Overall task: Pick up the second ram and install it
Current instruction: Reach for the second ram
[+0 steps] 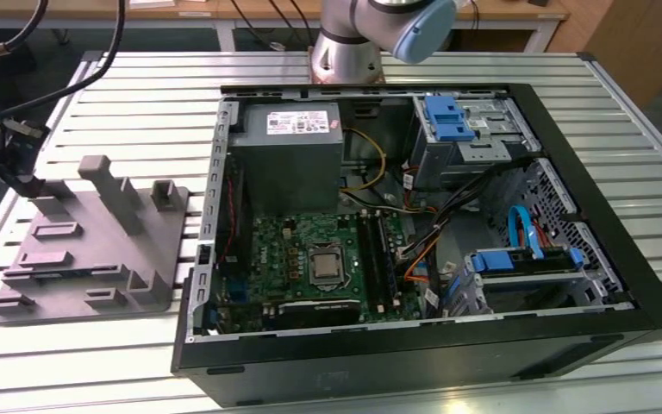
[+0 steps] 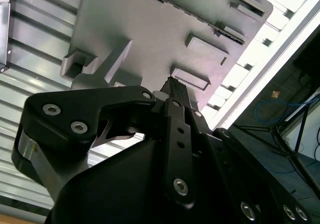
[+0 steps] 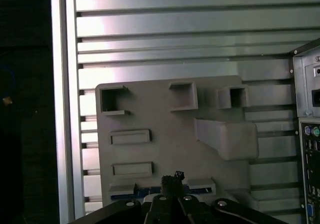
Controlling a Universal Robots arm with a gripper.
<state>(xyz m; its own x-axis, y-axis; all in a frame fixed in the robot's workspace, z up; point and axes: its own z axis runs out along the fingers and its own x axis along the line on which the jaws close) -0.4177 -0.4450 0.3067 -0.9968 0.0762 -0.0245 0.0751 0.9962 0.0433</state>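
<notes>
The second ram is a thin dark strip lying on edge in a long slot of the grey fixture (image 3: 165, 114). It shows as a bluish line (image 3: 200, 189) in the first wrist view and as a dark line (image 2: 172, 4) in the second. My gripper (image 3: 172, 178) hangs above the fixture, its tips over the middle of that slot and apart from the strip. The fingers (image 2: 172, 92) stand together with nothing between them. In the exterior view the fixture (image 1: 90, 250) sits left of the case, with the strip (image 1: 65, 274) near its front.
The open computer case (image 1: 423, 362) lies to the exterior view's right of the fixture, holding the green motherboard (image 1: 308, 259), a grey power supply (image 1: 290, 147) and blue-tabbed drive bays (image 1: 458, 121). Upright blocks (image 1: 113, 194) rise from the fixture. Cables and dark arm parts (image 1: 3, 142) hang at the left edge.
</notes>
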